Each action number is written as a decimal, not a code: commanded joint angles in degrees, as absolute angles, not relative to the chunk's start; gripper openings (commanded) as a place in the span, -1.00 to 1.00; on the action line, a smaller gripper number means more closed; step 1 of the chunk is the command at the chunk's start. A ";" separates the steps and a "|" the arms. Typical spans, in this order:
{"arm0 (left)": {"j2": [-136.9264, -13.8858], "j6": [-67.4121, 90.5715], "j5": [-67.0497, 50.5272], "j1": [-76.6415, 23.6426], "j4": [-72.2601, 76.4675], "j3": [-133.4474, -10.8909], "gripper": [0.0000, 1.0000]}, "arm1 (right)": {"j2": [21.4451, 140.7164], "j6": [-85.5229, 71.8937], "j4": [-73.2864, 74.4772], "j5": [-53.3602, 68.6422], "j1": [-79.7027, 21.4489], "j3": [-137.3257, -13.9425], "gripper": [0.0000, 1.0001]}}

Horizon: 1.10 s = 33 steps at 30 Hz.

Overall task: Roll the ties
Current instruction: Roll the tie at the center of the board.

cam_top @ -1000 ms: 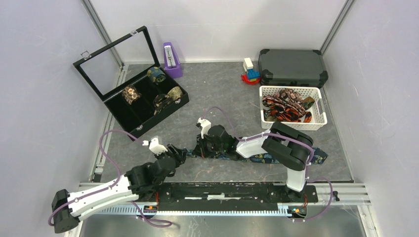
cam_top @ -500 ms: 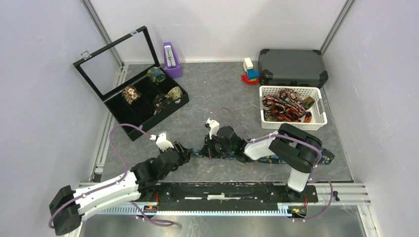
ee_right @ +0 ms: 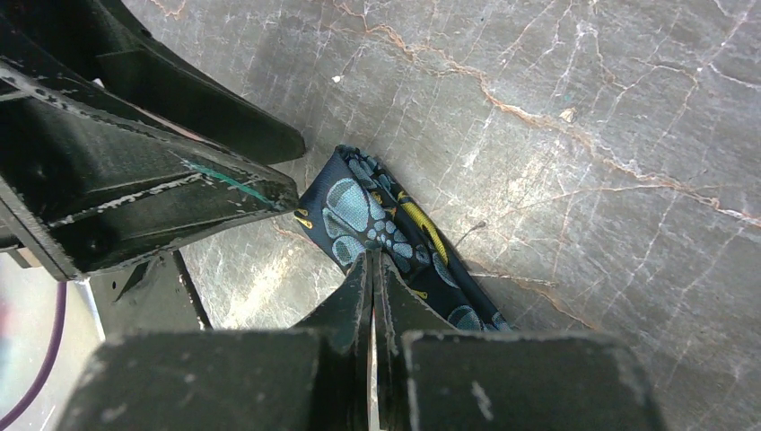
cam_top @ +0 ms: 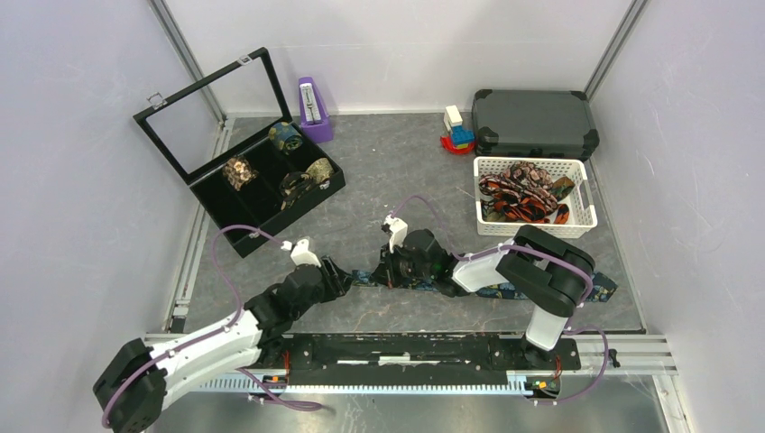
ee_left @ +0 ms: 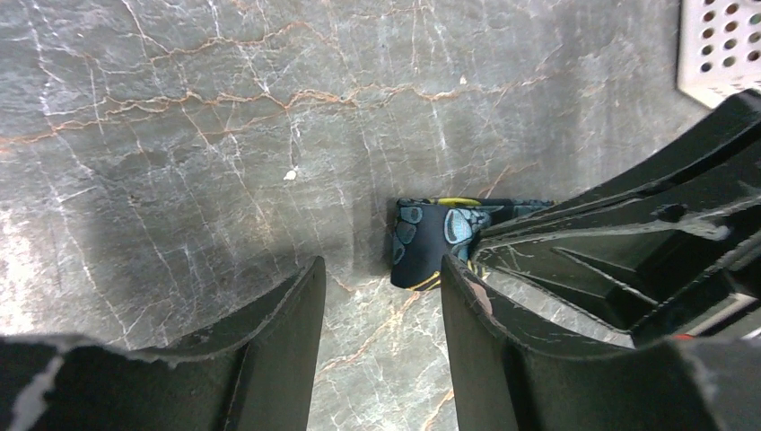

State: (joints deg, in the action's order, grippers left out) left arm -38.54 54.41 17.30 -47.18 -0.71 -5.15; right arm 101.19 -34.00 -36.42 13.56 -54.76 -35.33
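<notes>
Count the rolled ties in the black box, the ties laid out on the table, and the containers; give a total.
rolled ties: 4
tie on the table: 1
containers (black box, white basket, grey case): 3
Total: 8

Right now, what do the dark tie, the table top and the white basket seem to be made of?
The dark tie: soft woven fabric, perhaps silk or polyester, with a slight sheen and folded edges. The table top: grey marble look with rusty veins, possibly only a printed mat; matt. The white basket: moulded plastic, judging by its regular grid of holes.
</notes>
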 commanded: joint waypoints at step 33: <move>-55.32 46.86 4.94 -43.07 30.77 -0.09 -0.18 | 103.18 -31.47 -30.50 13.38 -54.23 -33.57 -1.00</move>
State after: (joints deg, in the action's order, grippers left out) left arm -54.46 50.63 6.11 -43.46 26.13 -0.86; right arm 101.16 -33.76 -36.67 14.09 -54.57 -35.20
